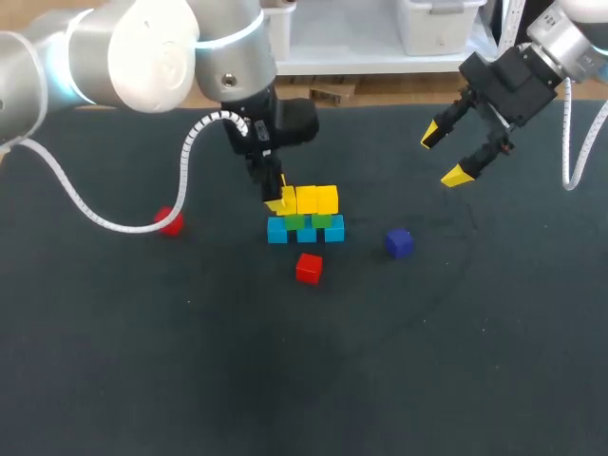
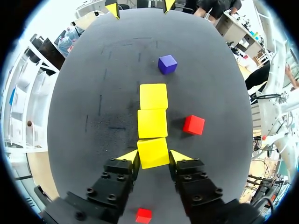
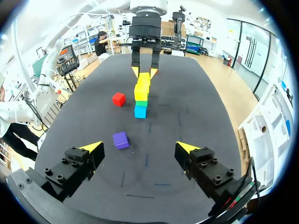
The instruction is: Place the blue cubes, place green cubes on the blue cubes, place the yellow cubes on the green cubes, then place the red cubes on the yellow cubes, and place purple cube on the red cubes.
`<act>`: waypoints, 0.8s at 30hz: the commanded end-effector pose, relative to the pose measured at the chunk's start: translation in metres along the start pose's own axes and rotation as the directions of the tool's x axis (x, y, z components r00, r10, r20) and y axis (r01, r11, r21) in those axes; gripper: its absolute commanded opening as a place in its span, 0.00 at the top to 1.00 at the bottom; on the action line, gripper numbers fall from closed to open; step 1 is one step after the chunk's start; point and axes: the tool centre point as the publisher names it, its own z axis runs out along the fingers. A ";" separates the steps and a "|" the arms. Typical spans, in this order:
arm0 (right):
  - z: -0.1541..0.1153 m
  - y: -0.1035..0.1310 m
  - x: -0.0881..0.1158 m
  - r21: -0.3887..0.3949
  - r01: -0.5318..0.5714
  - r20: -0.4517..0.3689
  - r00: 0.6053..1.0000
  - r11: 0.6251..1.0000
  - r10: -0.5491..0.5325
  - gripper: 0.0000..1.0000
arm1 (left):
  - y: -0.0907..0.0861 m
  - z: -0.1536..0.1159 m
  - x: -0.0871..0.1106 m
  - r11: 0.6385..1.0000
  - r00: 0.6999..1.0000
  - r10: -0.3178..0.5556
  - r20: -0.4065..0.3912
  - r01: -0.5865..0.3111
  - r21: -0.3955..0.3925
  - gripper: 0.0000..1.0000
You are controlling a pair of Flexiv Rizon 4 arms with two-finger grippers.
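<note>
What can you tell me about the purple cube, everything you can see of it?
The purple cube is a small, plain, matte block of deep blue-violet, whole and unmarked. It rests flat on the dark table, turned slightly askew to the block stack. It stands alone, apart from the stack and the nearby red cube, on the right arm's side. Only the table touches it; the open right gripper hangs clear of it.

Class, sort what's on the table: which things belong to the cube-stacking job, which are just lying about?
Belong to the job: blue cubes, green cubes, yellow cubes (one in the left gripper), red cube by the stack, red cube farther off, purple cube.
Just lying about: none seen; the loose cubes are job pieces too.
</note>
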 end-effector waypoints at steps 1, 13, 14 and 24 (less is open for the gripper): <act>0.000 -0.001 0.000 -0.001 0.002 0.002 1.000 1.000 -0.002 0.00 | 0.003 0.000 -0.001 1.000 1.000 0.002 -0.002 -0.002 0.007 0.56; 0.000 -0.001 0.000 -0.001 0.002 0.002 1.000 1.000 -0.002 0.00 | 0.002 -0.004 -0.001 1.000 1.000 -0.001 -0.001 0.001 0.004 0.00; 0.000 -0.001 0.000 -0.001 0.002 0.002 1.000 1.000 -0.002 0.00 | 0.002 -0.006 -0.001 1.000 1.000 0.001 0.000 -0.001 -0.001 0.00; 0.000 -0.001 0.000 -0.001 0.002 0.002 1.000 1.000 -0.002 0.00 | -0.006 -0.036 0.018 0.997 1.000 -0.006 0.017 0.007 -0.075 0.00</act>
